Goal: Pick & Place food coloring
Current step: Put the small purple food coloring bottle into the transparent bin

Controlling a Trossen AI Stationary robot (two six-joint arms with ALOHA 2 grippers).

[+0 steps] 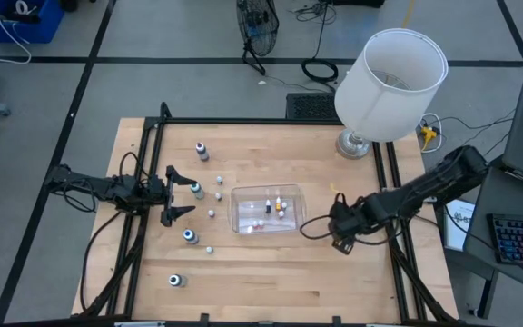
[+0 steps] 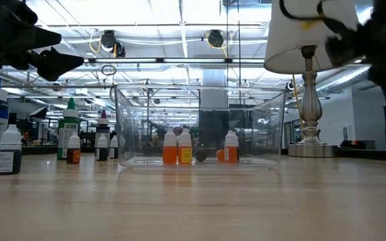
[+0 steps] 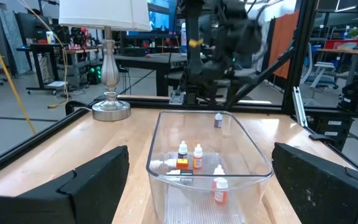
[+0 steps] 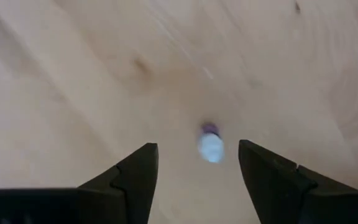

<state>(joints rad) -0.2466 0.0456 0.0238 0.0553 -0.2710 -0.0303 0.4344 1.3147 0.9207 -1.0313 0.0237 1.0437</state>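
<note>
Your right gripper (image 4: 197,163) hangs, fingers spread, straight over a lone food coloring bottle (image 4: 211,145) standing on the surface right of the tub (image 1: 266,211), so next lower and pinch it; your left gripper (image 1: 187,195) waits wide open.

Bare counter (image 1: 271,272) at 6 o'clock, free to pass. Tub (image 1: 240,223) blocks ctr; lamp (image 1: 390,84) at 1; loose bottles (image 1: 200,195) crowd 9.

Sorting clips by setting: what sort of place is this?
Probably a robotics lab or workshop: a framed wooden table, a keyboard on a side desk, cables on the concrete floor, industrial ceiling lights.
</note>
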